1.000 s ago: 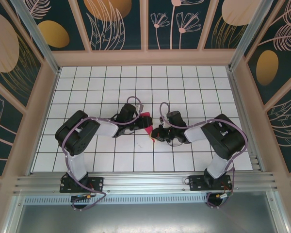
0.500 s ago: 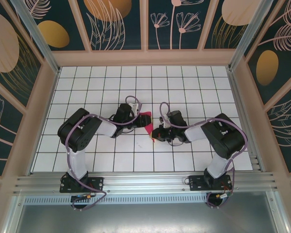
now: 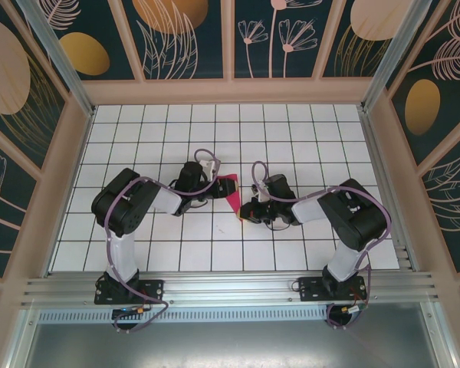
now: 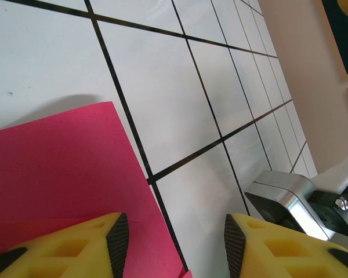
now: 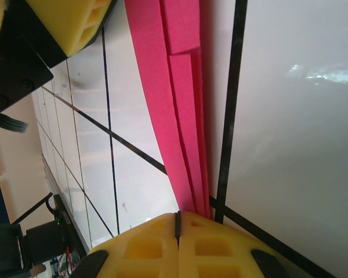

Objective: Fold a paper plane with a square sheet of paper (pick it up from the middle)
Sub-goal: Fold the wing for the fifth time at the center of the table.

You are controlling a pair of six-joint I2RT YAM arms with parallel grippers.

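The folded pink paper lies on the middle of the white tiled tabletop, between my two arms, its layers stacked edge over edge. My right tool is pressed together on the paper's near end and pinches the layers where they run in between its yellow fingers. My left tool stands spread over the paper's right edge, one side above pink, the other above bare tile.

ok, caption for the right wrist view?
Right yellow fingers pinched shut on the creased magenta-pink paper sheet above the white tiled table.
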